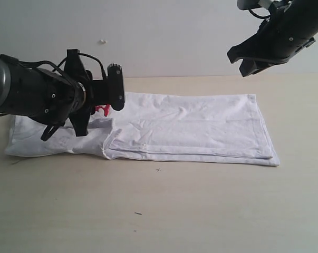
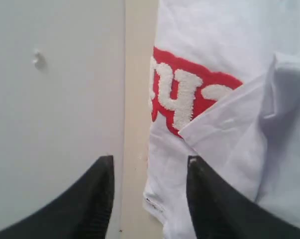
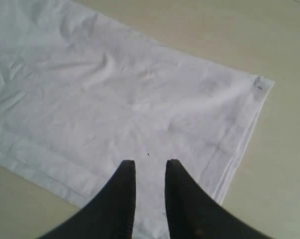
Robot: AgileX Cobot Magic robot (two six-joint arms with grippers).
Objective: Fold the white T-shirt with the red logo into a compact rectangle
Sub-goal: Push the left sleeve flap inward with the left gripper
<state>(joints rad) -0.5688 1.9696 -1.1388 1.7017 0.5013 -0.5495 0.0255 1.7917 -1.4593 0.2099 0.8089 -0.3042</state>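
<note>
Lying flat on the pale beige counter (image 1: 174,211) as a long folded band: large white cotton T-shirt (image 1: 201,126), long axis running left to right in the exterior view. Peeking out near its left part, half under a white flap: red band logo with fuzzy white letters (image 2: 184,92). Hovering there, black left pincer (image 2: 150,162), fingers wide apart, gripping nothing. Hanging high over the right end, black right pincer (image 3: 150,163), fingers narrowly parted, empty.

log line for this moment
white cotton T-shirt: folded lengthwise into strip | red logo band: partly covered | left pincer: open, empty, near logo | right pincer: open, raised, empty
</note>
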